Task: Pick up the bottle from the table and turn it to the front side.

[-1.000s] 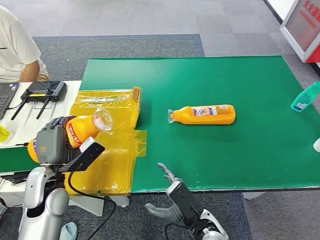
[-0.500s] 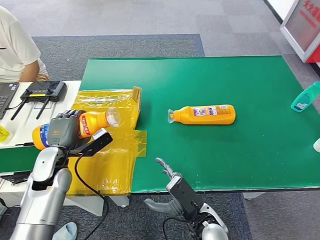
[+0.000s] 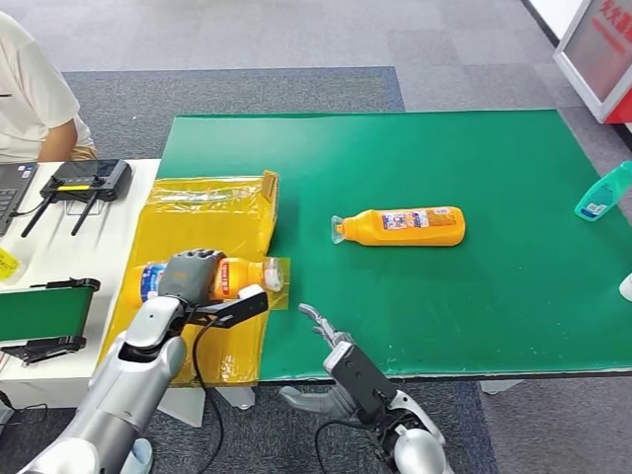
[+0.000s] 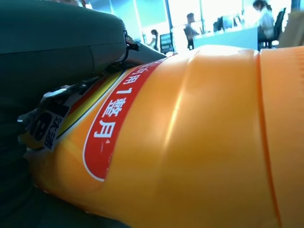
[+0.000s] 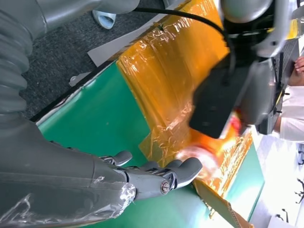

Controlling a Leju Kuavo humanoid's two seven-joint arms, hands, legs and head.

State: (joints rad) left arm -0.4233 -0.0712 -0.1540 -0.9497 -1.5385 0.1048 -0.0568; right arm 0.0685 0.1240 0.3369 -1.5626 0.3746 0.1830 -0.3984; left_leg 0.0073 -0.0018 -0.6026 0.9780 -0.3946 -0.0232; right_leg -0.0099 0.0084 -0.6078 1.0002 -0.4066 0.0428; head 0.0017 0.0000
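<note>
While held lying sideways over the crinkled yellow film [image 3: 223, 341], could slip, being smooth glossy plastic, or snag cap-first on that film; green table [image 3: 447, 158], matte and flat; orange bottle [image 3: 231, 277], rounded, red-labelled, clasped by left hand [image 3: 193, 276]; right hand [image 3: 328, 341] slack, fingers spread.
</note>
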